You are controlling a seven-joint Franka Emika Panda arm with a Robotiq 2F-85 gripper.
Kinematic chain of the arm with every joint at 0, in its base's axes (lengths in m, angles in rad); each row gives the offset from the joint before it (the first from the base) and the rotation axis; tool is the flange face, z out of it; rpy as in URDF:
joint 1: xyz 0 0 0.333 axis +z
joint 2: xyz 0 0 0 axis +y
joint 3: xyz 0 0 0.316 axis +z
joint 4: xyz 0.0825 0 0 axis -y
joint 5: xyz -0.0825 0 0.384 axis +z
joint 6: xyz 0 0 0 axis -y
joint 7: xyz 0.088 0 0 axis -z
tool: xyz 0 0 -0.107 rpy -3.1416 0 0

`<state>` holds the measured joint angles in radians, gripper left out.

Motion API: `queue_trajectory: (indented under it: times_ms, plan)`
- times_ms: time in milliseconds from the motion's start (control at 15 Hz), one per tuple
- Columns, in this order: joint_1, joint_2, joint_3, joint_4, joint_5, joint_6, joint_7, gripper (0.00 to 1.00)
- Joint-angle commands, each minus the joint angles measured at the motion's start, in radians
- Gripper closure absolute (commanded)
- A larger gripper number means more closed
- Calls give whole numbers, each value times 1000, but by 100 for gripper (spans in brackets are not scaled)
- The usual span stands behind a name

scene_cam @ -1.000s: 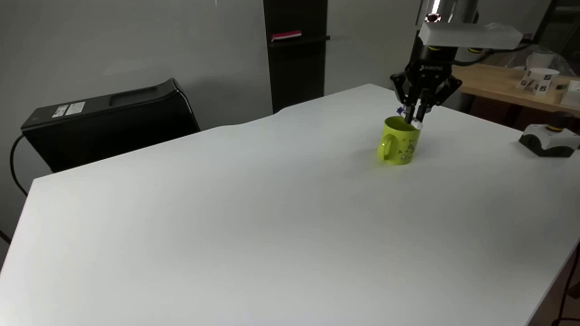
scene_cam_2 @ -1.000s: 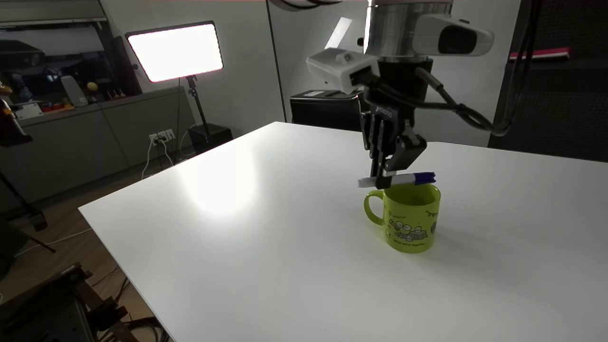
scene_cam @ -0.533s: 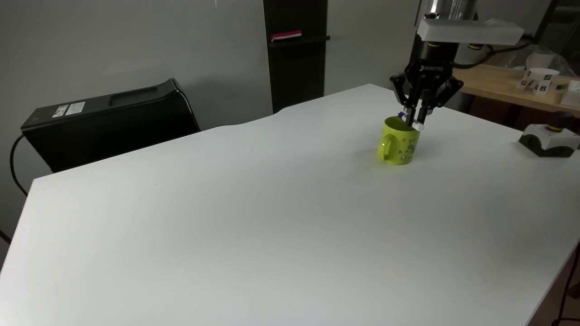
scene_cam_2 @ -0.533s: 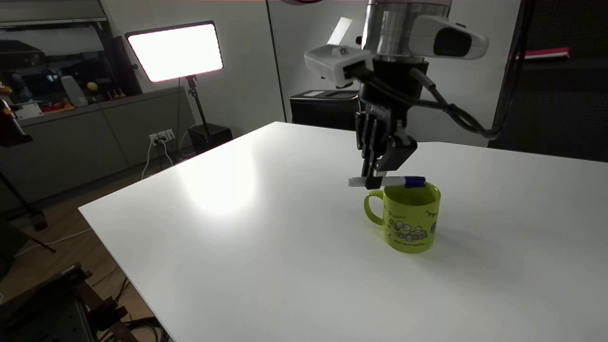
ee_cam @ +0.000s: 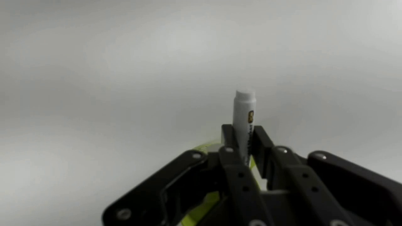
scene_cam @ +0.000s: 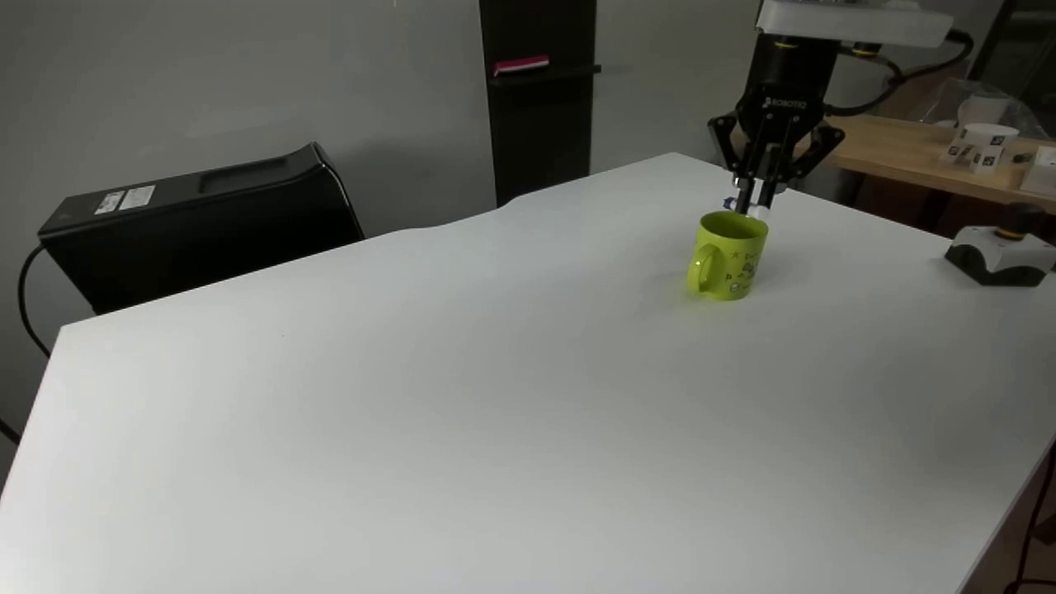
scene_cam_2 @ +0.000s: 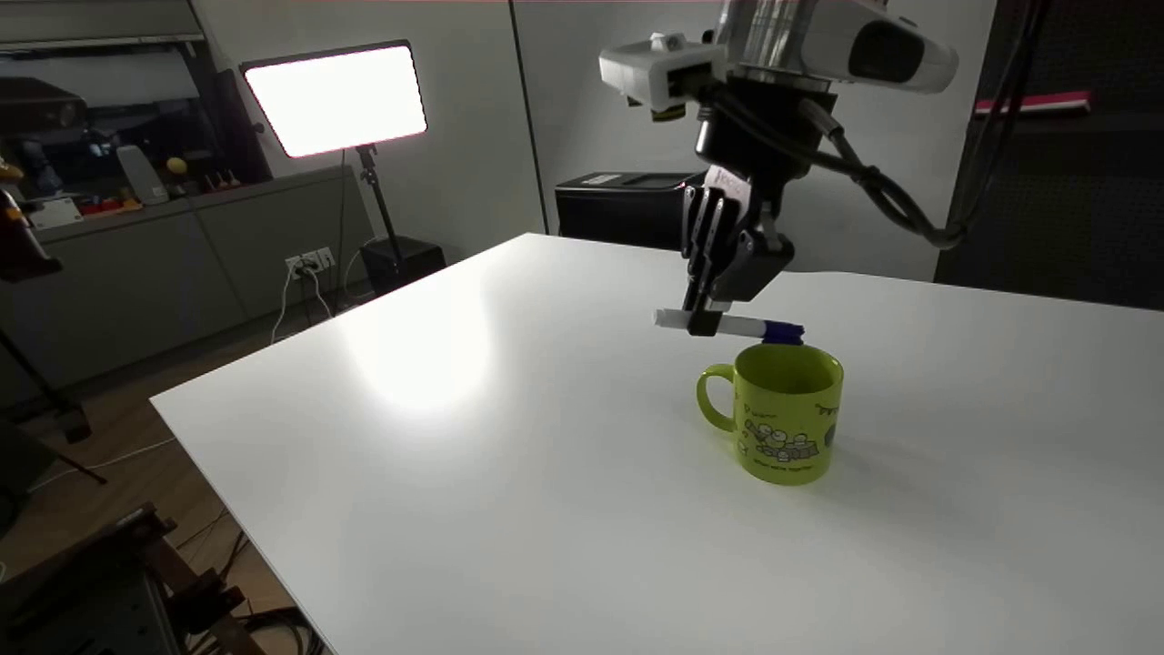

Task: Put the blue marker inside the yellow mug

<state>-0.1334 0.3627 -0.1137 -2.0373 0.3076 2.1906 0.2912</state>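
Note:
The yellow mug (scene_cam: 726,262) stands upright on the white table in both exterior views (scene_cam_2: 787,423); its handle points left in each. My gripper (scene_cam_2: 705,320) is shut on the blue marker (scene_cam_2: 744,326) around its white barrel. The marker lies nearly level, its blue end dipping slightly, a little above the mug's rim. In an exterior view the blue end is over the rim's back edge and the white end sticks out beyond the handle side. In the wrist view the marker's white end (ee_cam: 244,108) points up between the fingertips (ee_cam: 242,131). The mug (ee_cam: 201,208) is mostly hidden behind the fingers there.
The white table (scene_cam: 462,412) spreads around the mug. A white and black device with a dark knob (scene_cam: 1002,256) sits at the table's right side. A black case (scene_cam: 206,219) stands behind the table edge. A bright light panel (scene_cam_2: 336,100) stands in the back.
My gripper and the marker first shifted left in an exterior view, toward the handle side, then rose above the rim. The marker's blue end now dips slightly. The mug has not moved.

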Motion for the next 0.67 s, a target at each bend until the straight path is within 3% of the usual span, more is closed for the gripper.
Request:
queue_trajectory:
  times_ms: [0,600]
  plan:
    - [-37,44,-10,85,38,-85,-6,95]
    - [-65,150,13,104,159,-62,-56,95]
